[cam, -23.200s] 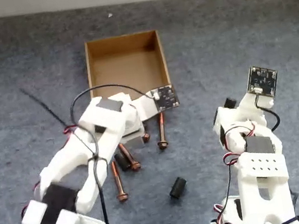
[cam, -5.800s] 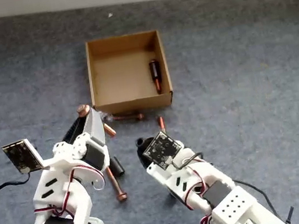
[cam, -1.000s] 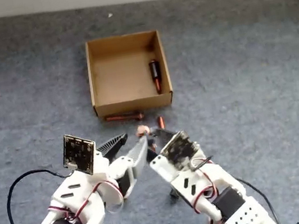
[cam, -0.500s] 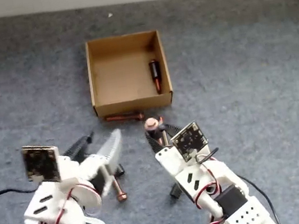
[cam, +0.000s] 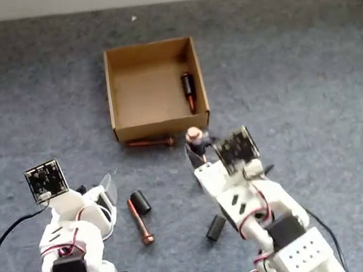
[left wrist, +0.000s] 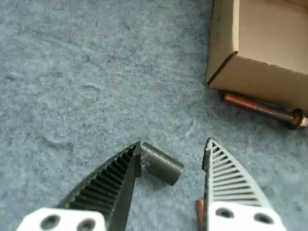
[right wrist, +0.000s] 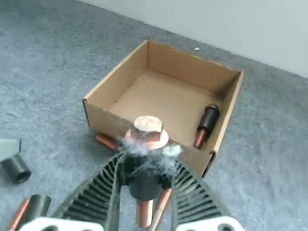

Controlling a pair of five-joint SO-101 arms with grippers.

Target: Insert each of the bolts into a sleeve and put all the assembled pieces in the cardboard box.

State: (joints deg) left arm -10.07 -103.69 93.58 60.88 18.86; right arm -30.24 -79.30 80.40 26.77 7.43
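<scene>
Copper bolt (right wrist: pixel 147 130) in sleeve (right wrist: pixel 144 184) clamped by right pincer (right wrist: pixel 147 162), shank half-hidden; left pincer (left wrist: pixel 173 144) apart.

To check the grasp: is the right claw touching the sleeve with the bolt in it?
Touching. The right wrist view shows the right claw shut on the sleeve, both jaws pressed against its sides, with the bolt head above.
</scene>
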